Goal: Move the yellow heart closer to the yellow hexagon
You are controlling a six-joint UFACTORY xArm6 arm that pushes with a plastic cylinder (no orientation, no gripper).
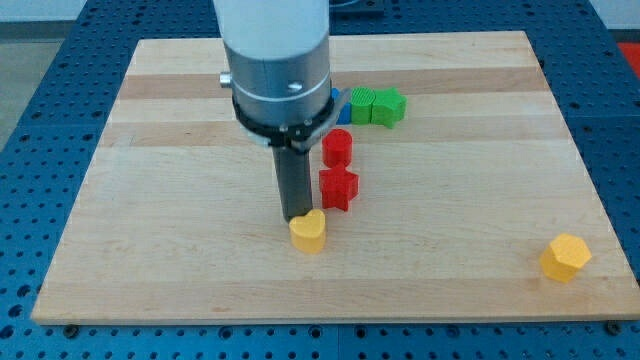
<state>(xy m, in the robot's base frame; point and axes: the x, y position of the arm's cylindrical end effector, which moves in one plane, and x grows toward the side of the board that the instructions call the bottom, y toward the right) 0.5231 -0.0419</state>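
The yellow heart lies on the wooden board near the bottom centre. The yellow hexagon lies far off at the board's bottom right corner. My tip stands right at the heart's upper left edge, touching or almost touching it. The rod hangs from the arm's grey and white body, which hides part of the board's top centre.
A red star-like block and a red round block stand just right of the rod. Two green blocks and a partly hidden blue block sit at the top centre. The board ends on a blue perforated table.
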